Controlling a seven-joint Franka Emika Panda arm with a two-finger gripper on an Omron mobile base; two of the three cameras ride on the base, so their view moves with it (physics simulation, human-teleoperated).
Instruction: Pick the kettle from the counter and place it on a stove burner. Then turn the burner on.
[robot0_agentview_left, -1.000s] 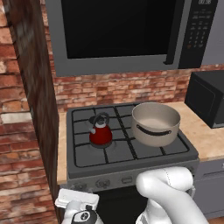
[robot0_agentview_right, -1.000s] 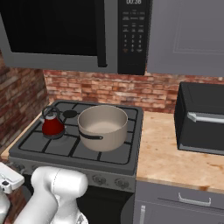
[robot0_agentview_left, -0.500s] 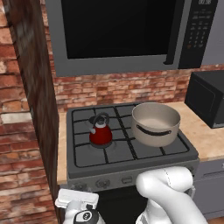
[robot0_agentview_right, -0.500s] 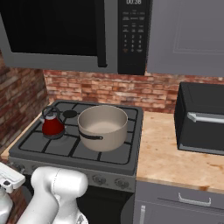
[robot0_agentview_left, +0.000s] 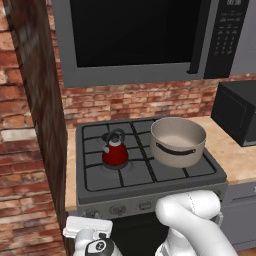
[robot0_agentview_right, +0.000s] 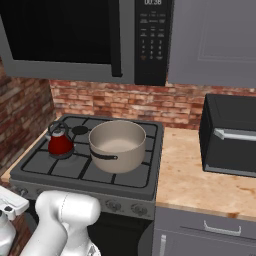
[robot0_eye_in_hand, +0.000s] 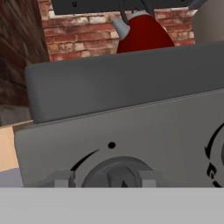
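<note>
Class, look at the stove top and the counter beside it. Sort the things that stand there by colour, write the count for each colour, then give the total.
Red: 1, the small glossy red kettle on the front-left burner.
Beige: 1, the big round beige pot on the right side of the stove.
Black: 1, the black boxy oven on the tan counter.
Total: 3

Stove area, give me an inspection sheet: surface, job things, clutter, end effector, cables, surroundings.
Surface: dark stove top, tan counter beside it.
Job's things: red kettle upright on a left stove burner grate; knob on the front panel.
Clutter: beige pot right of the kettle, apart from it.
End effector: end effector low at the stove front, fingers flanking the knob; contact unclear.
Cables: nothing seen.
Surroundings: brick wall, microwave overhead, black appliance on counter.
</note>
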